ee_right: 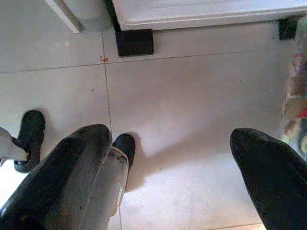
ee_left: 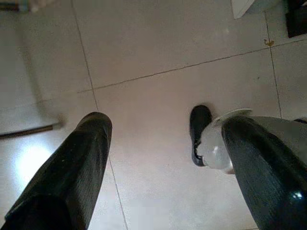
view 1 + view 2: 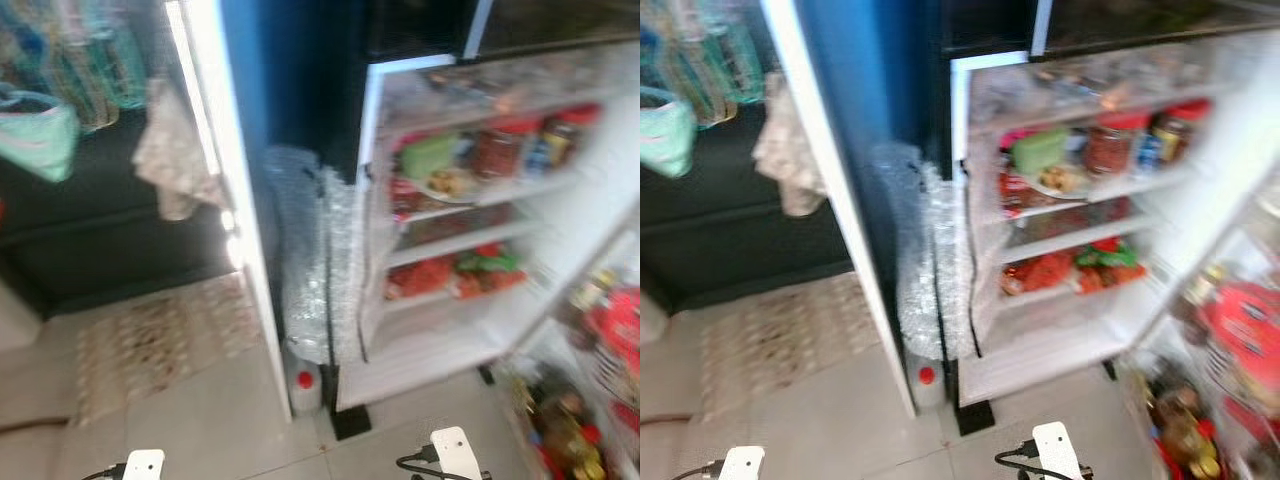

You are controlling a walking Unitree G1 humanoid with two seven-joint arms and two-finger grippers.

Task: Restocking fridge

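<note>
Stood on the pale floor tiles (image 2: 158,43) in front of the fridge (image 3: 372,200), with its door (image 3: 600,330) already swung wide open. Saw its shelves (image 3: 455,245) packed with jars and red and green packs, all too blurry to name. Spotted a small bottle with a red cap (image 3: 305,385) on the floor just beside the fridge, under some bubble wrap (image 3: 310,260). Had the left gripper (image 2: 168,172) hanging low over the tiles, fingers spread wide, nothing between them. Had the right gripper (image 1: 172,177) the same way, wide open and empty. Looked like only the door-opening part was done. Probably needed to fetch something first, then put it on a shelf and shut the door.
</note>
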